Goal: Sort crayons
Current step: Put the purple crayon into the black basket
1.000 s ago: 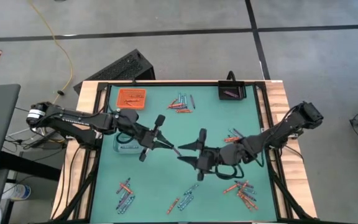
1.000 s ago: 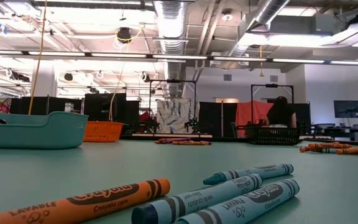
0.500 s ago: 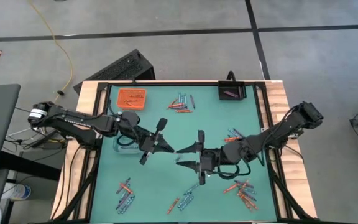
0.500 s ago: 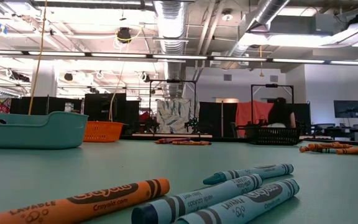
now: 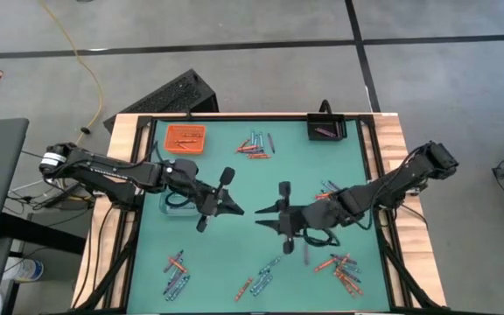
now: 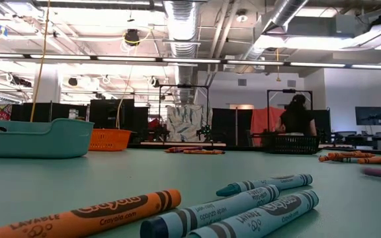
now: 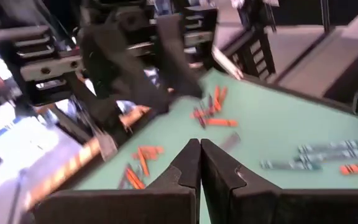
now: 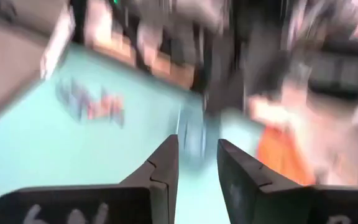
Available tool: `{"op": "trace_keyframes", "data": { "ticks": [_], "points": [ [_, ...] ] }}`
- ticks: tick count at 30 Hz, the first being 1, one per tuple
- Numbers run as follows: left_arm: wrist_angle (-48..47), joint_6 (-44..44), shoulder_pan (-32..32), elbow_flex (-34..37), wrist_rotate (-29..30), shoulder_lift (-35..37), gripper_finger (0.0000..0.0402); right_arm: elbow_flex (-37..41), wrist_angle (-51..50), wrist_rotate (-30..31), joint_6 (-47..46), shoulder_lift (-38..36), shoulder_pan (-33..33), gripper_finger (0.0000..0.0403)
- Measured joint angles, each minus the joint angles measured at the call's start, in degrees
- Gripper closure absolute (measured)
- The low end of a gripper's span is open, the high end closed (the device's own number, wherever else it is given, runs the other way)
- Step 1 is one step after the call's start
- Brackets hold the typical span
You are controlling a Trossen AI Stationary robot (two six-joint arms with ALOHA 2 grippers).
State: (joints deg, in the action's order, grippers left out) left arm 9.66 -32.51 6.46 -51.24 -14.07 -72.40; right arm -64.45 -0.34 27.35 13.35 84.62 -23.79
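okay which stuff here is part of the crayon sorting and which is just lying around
For the job:
crayons, in several clusters
orange tray
black tray
teal basket

Just lying about:
keyboard off the table's edge
yellow cable on the floor

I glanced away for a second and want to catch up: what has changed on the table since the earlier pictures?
The two grippers, tip to tip over the mat's middle a second ago, are still close together: the left gripper, shut, barely moved, and the right gripper narrowed its jaws and turned. A purple crayon now lies on the mat beside the right gripper, where none lay before. The crayon piles and trays have not moved.
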Motion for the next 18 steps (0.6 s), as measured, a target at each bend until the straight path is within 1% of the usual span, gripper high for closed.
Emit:
{"op": "trace_keyframes", "data": {
  "ticks": [3, 5, 8, 10, 12, 13, 15, 18],
  "points": [
    [-4.3, 1.7, 0.0, 0.0, 0.6, 0.0, 0.0401, 0.0, -16.4, 0.6, -10.8, -0.9, 0.6, 0.0279],
    [-6.3, 2.8, 0.0, 0.0, 0.6, 0.0, 0.0401, 0.0, -28.3, 2.2, -19.1, -1.5, 0.5, 0.0264],
    [-8.7, 5.1, 0.0, 0.0, 0.6, 0.0, 0.0401, 0.0, -46.1, 2.4, -36.7, -2.1, 0.0, 0.0240],
    [-9.5, 6.5, 0.0, 0.0, 0.6, 0.0, 0.0400, 0.0, -58.1, 1.0, -50.2, -2.0, -0.5, 0.0226],
    [-10.1, 7.3, 0.0, 0.0, 0.9, 0.0, 0.0396, 0.2, -67.0, -0.9, -63.0, -1.7, -1.6, 0.0216],
    [-10.5, 7.7, 0.0, 0.0, 0.9, 0.0, 0.0392, 0.8, -69.3, -1.3, -68.9, -1.5, -2.4, 0.0213],
    [-10.5, 8.4, 0.0, 0.0, 0.9, -0.7, 0.0383, 3.3, -70.2, -3.1, -78.1, -1.5, -4.6, 0.0210],
    [-11.6, 9.2, 0.0, 0.0, 0.8, -1.8, 0.0367, 8.3, -65.1, -9.1, -88.1, -1.5, -7.9, 0.0211]
  ]
}}
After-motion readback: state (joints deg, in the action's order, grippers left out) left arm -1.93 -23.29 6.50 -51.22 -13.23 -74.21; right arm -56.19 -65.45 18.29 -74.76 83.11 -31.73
